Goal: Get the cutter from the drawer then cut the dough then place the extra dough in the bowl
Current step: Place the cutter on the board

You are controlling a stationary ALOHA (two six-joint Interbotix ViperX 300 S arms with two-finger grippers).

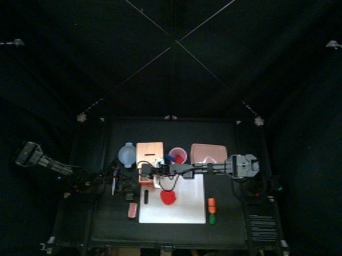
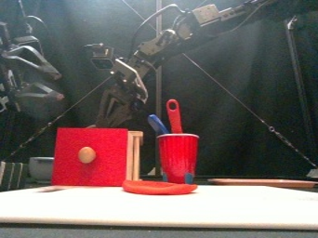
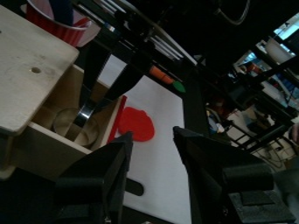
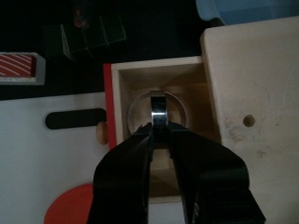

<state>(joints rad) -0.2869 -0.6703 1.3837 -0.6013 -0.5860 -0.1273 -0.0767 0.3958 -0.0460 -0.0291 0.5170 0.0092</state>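
Right tool (image 4: pixel 158 127) clenched on the cutter (image 4: pixel 158 107), wire handle up, ring flat in the open drawer (image 4: pixel 146 74)

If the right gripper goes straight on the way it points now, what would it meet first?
Most likely the metal cutter, which lies in the open drawer right ahead of the right gripper. The gap between them is unclear; they may be touching.

In the right wrist view the right gripper (image 4: pixel 156 131), pinched on the cutter (image 4: pixel 158 108) in the drawer (image 4: pixel 193 96), is covering the ring's near part, while the bowl (image 4: pixel 251 7) and dough (image 4: pixel 73 208) are running off the picture's edges. In the front view the wooden box (image 2: pixel 93 156) is hiding most of the bowl.
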